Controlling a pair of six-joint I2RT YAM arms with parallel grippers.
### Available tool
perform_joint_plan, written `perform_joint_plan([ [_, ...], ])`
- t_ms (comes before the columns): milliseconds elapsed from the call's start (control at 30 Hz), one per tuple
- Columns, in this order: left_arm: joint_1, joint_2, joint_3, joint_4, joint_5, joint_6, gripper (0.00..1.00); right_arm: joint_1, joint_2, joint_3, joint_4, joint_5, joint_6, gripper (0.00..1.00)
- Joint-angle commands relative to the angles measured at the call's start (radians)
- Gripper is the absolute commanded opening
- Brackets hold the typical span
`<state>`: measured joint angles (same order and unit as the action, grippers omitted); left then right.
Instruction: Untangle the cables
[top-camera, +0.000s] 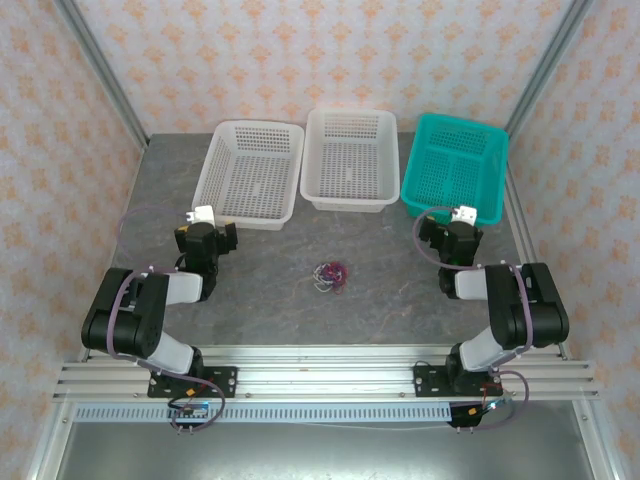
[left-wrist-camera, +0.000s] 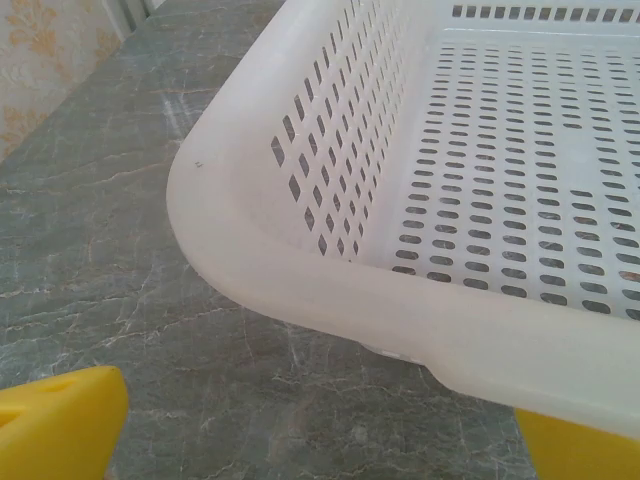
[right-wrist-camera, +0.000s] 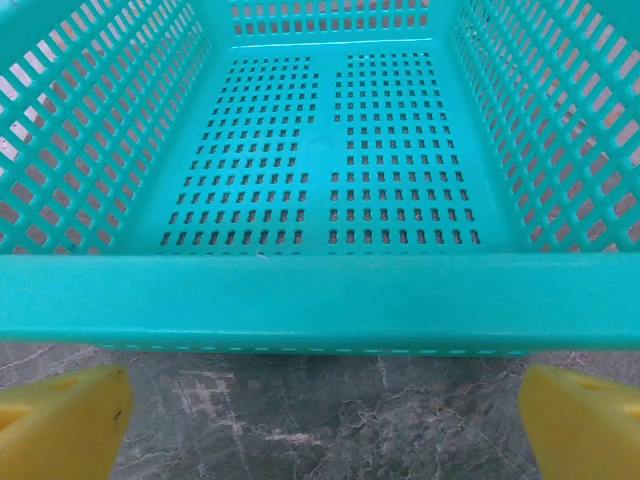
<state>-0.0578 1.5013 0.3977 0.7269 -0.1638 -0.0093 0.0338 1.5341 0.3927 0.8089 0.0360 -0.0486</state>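
Top external view: grey marbled table (top-camera: 390, 290) inside a cell with patterned walls. Three perforated plastic baskets stand in a row along the far edge.
- Rectangular left white basket (top-camera: 250, 172), towards the far-left corner, turned slightly askew.
- Rectangular middle white basket (top-camera: 349, 160), just beside it.
- Rectangular teal basket (top-camera: 455, 165), towards the far-right corner.

All three hold nothing that can be seen.

Task item: the cables (top-camera: 329, 274), very thin short wires in dark purple, reddish and white. They lie in one small knotted clump on the bare table top. The clump sits about midway between the left and right edges, nearer the near edge than the baskets are. It is well apart from every basket and from both arms. Single strands cannot be told apart at this size.

Left gripper (top-camera: 207, 222): near the near-left corner of the left white basket, pointing at it. In the left wrist view its two yellow fingers (left-wrist-camera: 55, 425) sit at opposite bottom corners, spread wide, nothing between them. The basket's rounded corner rim lies just ahead, and the right-hand finger sits under the rim's edge.

Right gripper (top-camera: 458, 224): just before the near rim of the teal basket. In the right wrist view the jaws are likewise wide apart and hold nothing. The teal rim runs straight across just beyond the fingertips, with bare table between.
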Motion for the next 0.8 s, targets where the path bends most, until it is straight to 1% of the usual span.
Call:
perform_joint_plan([
  [0,0.001,-0.004,0.021,0.029,-0.01,0.003,1.0,-0.003,-0.009,0.004,0.015,-0.047,-0.023,0.99],
  [167,0.001,-0.004,0.021,0.028,-0.011,0.002,1.0,-0.003,-0.008,0.006,0.013,-0.044,-0.022,0.99],
  [333,0.001,-0.004,0.023,0.028,-0.01,0.002,1.0,-0.005,-0.006,0.012,0.006,0.021,0.005,0.99],
  [433,0.001,-0.005,0.021,0.028,-0.01,0.002,1.0,-0.005,-0.007,0.01,0.01,0.034,0.01,0.99],
  [533,0.002,-0.005,0.021,0.029,-0.01,0.003,1.0,-0.003,-0.03,-0.002,0.013,0.018,0.009,0.99],
  [600,0.001,-0.006,0.02,0.033,-0.009,0.004,1.0,-0.002,-0.07,-0.018,0.016,0.046,0.013,0.99],
  [633,0.001,-0.007,0.017,0.035,-0.011,0.003,1.0,0.002,-0.122,-0.022,-0.01,0.083,0.02,0.99],
  [667,0.001,-0.009,0.012,0.041,-0.009,0.003,1.0,0.006,-0.172,-0.016,-0.073,0.105,0.031,0.99],
  [700,0.001,-0.014,0.001,0.054,-0.011,0.003,1.0,0.006,-0.253,0.003,-0.191,0.126,0.067,0.99],
  [767,0.0,-0.037,-0.03,0.092,-0.023,-0.002,1.0,0.007,-0.377,0.03,-0.354,0.152,0.168,0.99],
])
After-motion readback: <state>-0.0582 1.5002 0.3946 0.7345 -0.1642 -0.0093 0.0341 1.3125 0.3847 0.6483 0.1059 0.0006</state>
